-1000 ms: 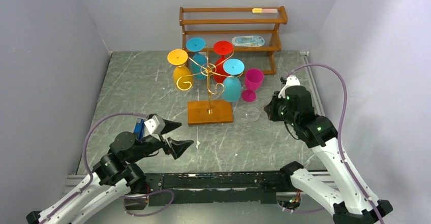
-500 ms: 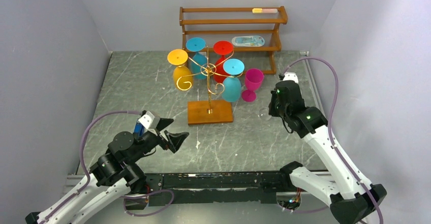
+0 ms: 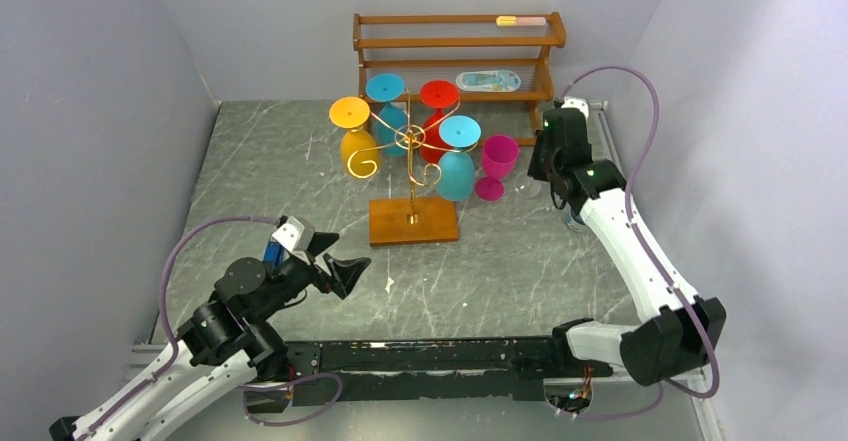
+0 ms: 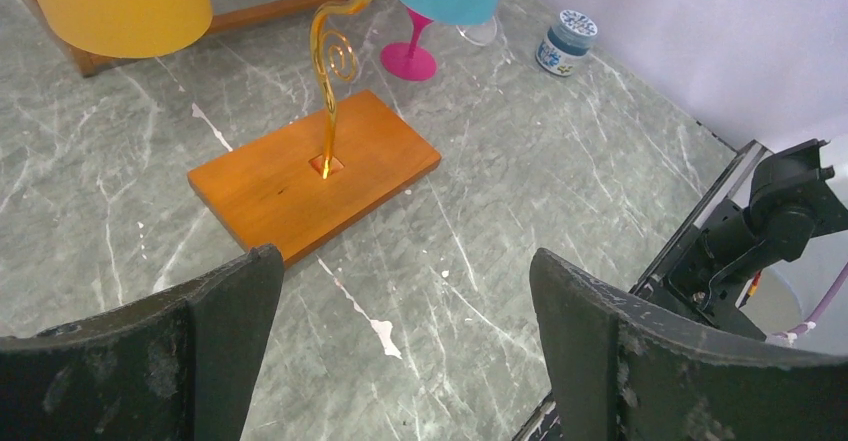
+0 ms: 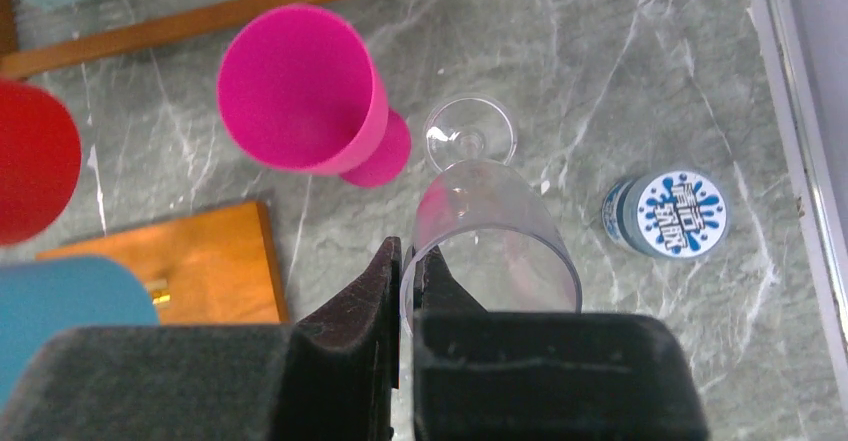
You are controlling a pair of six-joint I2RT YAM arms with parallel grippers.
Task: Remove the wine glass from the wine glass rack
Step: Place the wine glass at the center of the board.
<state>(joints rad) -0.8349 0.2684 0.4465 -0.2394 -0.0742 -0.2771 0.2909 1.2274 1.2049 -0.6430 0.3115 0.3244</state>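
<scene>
The wine glass rack [image 3: 411,161] is a gold pole with scroll arms on a brown wooden base [image 3: 413,221]. Yellow [image 3: 352,136], blue [image 3: 385,101], red [image 3: 437,111] and cyan [image 3: 456,161] glasses hang upside down from it. My right gripper [image 5: 408,261] is shut on the rim of a clear wine glass [image 5: 495,226], held upright right of the rack. In the top view this gripper [image 3: 545,171] is beside a pink glass [image 3: 497,161] standing on the table. My left gripper [image 3: 335,261] is open and empty, near the rack's base [image 4: 315,171].
A three-tier brown wooden shelf [image 3: 455,41] stands at the back with a flat packet on it. A small tin with a blue and white lid [image 5: 667,213] sits on the table right of the clear glass. A metal rail [image 5: 795,141] edges the table's right side.
My right arm has swung back with the clear glass, from right of the rack's base to beside the pink glass. The left gripper shifted slightly.
</scene>
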